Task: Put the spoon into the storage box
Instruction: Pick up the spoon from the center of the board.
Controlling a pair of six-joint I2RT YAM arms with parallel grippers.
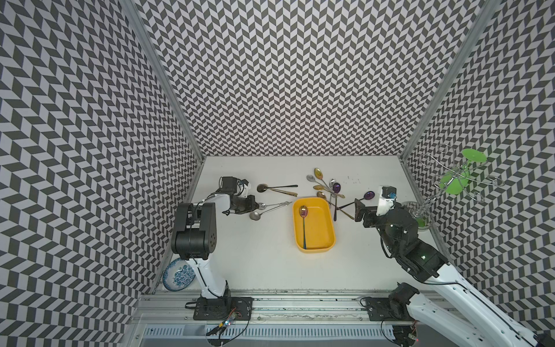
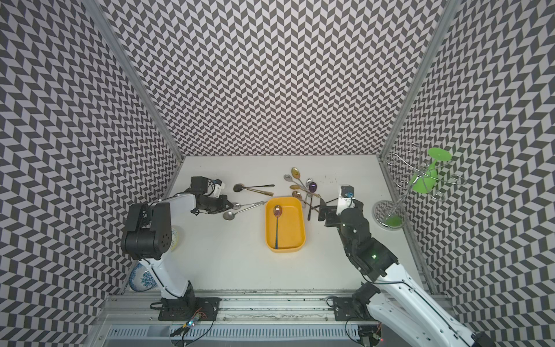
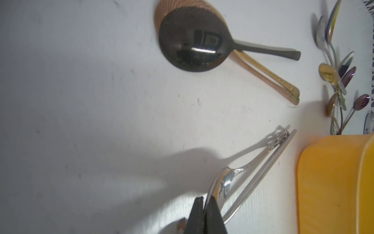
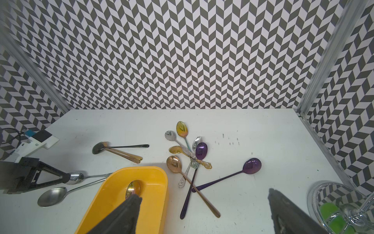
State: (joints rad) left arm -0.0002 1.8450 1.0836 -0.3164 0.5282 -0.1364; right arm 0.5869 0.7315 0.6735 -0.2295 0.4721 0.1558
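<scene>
My left gripper [image 1: 256,206] is shut on the bowl rim of a silver spoon [image 1: 262,206] with an ornate handle, low over the table and left of the storage box. The wrist view shows the thin rim pinched between the closed fingertips of the left gripper [image 3: 204,199], and the spoon [image 3: 224,182] points toward the box. The yellow storage box [image 1: 327,210] holds one spoon [image 1: 303,211] with an iridescent bowl and a blue handle. My right gripper [image 1: 357,208] stands open just right of the box, nothing between its fingers [image 4: 129,210].
A plain silver spoon [image 1: 256,215] lies beside the held one. A dark spoon over gold ones [image 1: 262,188] lies behind. Several coloured spoons [image 1: 326,187] are piled behind the box, with a purple one [image 1: 368,196] nearby. A wire rack with a green glass [image 1: 462,174] stands far right, a blue bowl [image 1: 178,275] near left.
</scene>
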